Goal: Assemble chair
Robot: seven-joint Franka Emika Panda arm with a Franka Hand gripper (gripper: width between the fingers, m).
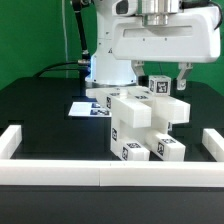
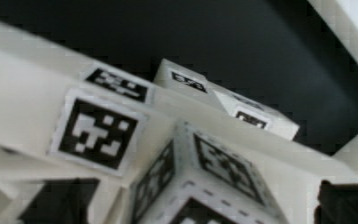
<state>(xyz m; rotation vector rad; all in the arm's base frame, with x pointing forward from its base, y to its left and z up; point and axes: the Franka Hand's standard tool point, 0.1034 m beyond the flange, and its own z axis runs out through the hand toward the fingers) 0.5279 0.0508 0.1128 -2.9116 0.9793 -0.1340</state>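
Two views checked. Found the chair (image 1: 142, 125) part-built at centre frame on the tabletop (image 1: 40, 110), blocks stacked and interlocked, tags facing out. Noted the gripper (image 1: 164, 80) directly above, straddling the topmost block (image 1: 160, 87), likely to seat it. Open, not clenched. Logged the marker board (image 1: 85, 108) behind, left of centre.

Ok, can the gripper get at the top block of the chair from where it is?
Probably yes: the gripper hangs open just above that top block, fingers either side, and the block shows between them.
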